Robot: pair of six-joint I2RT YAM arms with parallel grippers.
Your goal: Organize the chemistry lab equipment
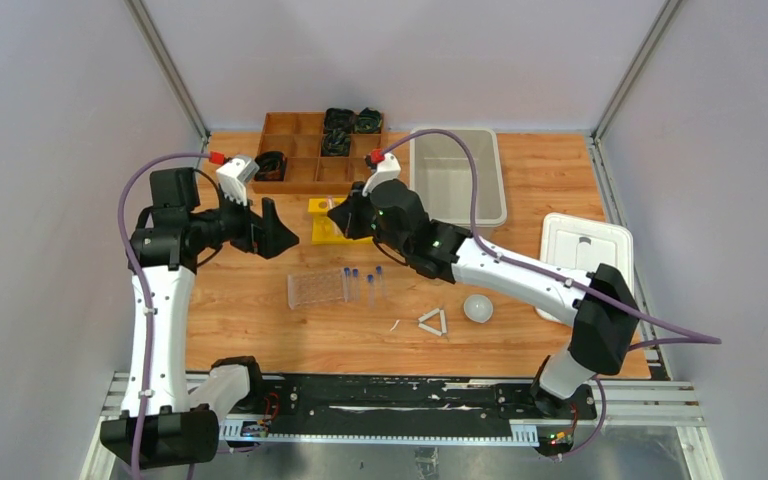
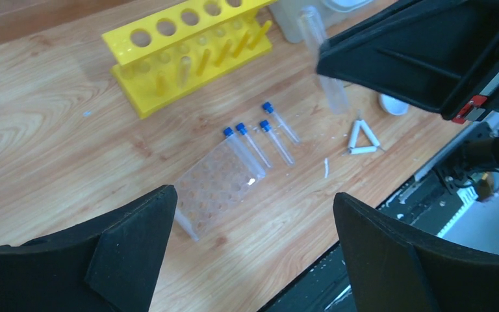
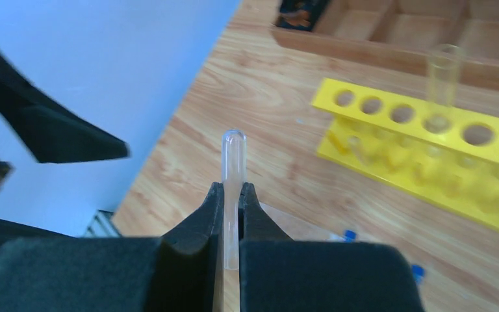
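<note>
No writing, label or number can be read (on any surface).

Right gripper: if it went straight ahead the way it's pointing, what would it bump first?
Probably the left gripper; the glass tube pinched in the right gripper would touch first. The yellow rack sits off to the side. Depth is unclear.

Blue-capped tubes [image 1: 368, 283] flat on tabletop [image 1: 240, 315]; white triangle [image 1: 432, 321], white round dish [image 1: 478, 307] beside them; thin glass tube [image 3: 232, 153] clamped in right tool [image 3: 232, 208].
</note>
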